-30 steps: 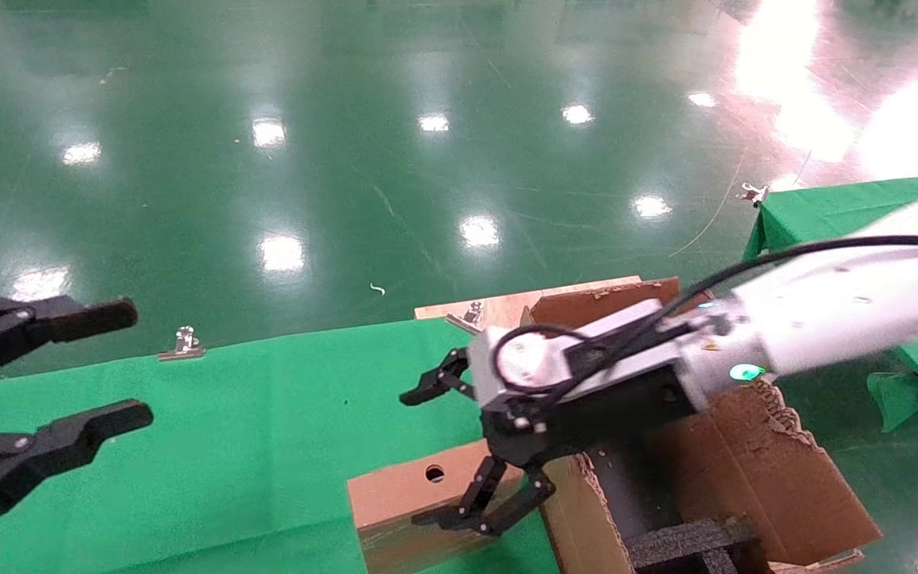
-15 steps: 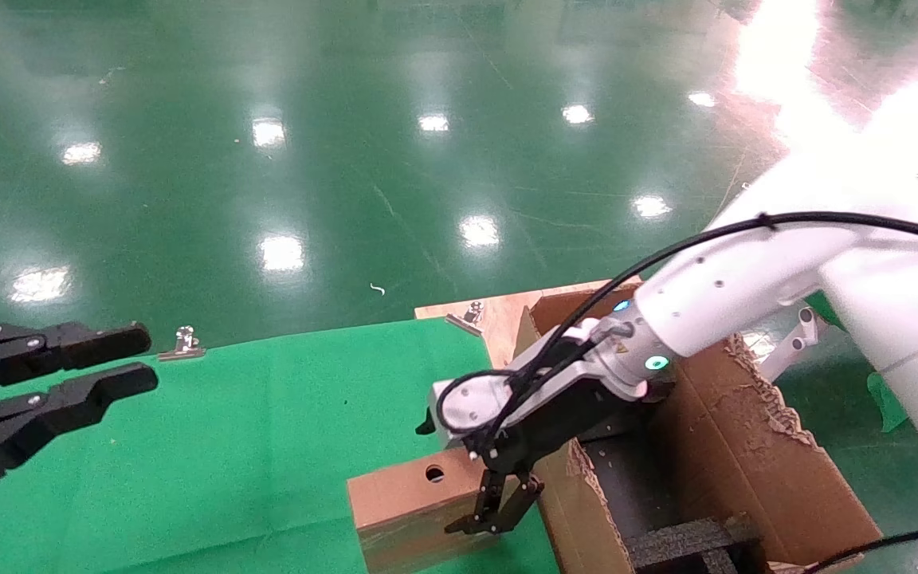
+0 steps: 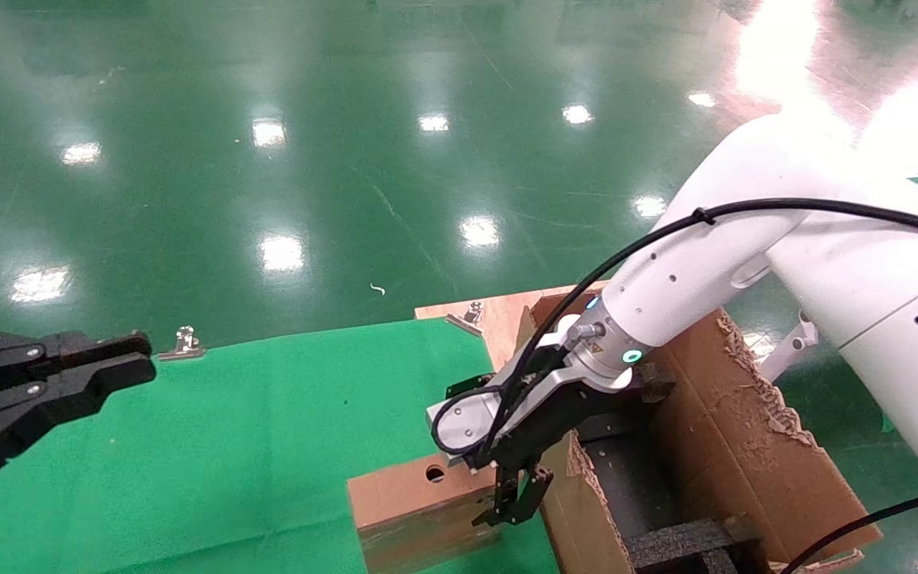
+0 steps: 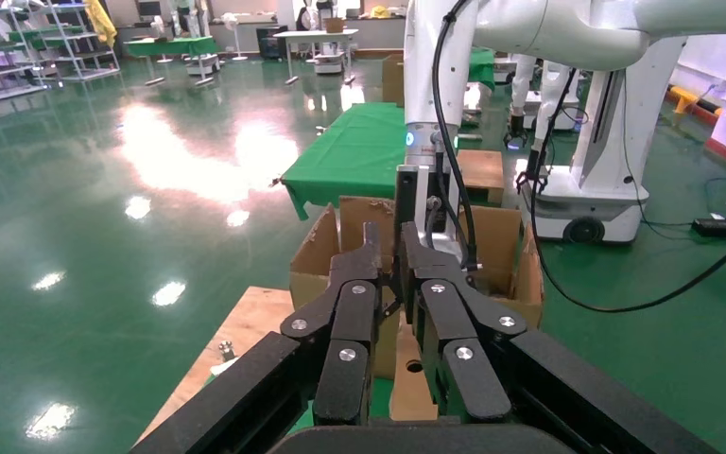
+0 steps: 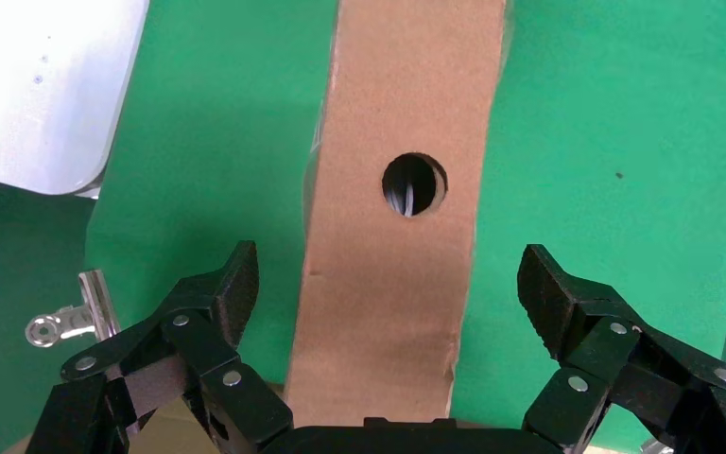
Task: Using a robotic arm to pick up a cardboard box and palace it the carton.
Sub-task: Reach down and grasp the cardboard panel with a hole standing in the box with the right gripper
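Status: you're at pre-grasp, nothing picked yet.

The cardboard box (image 3: 419, 510) sits on the green cloth (image 3: 228, 446), touching or just beside the near left wall of the carton (image 3: 746, 470). It isn't lifted. One round hole shows on its top face in both the head and right wrist views.

The robotic arm (image 3: 690, 279) is your right arm. It reaches down over the carton's corner with the right gripper (image 3: 516, 502) pointing down at the box's carton-side end. In the right wrist view the right gripper (image 5: 388, 293) has its fingers spread wide, one on each side of the narrow top face, clear of the cardboard on both sides. So it straddles the box, with no contact that I can see.

The left gripper (image 3: 68, 383) is parked out over the left edge of the cloth with its fingers closed together and nothing between them; the left wrist view agrees.

The carton is open with flaps up and black foam (image 3: 682, 542) inside. No box is in it.

What's left for you, by my read:
- descend a bit and close across the narrow faces
- lift clear of the torn carton wall
- move over the carton and lower into the foam slot
- release

Roughly the first quarter is done.
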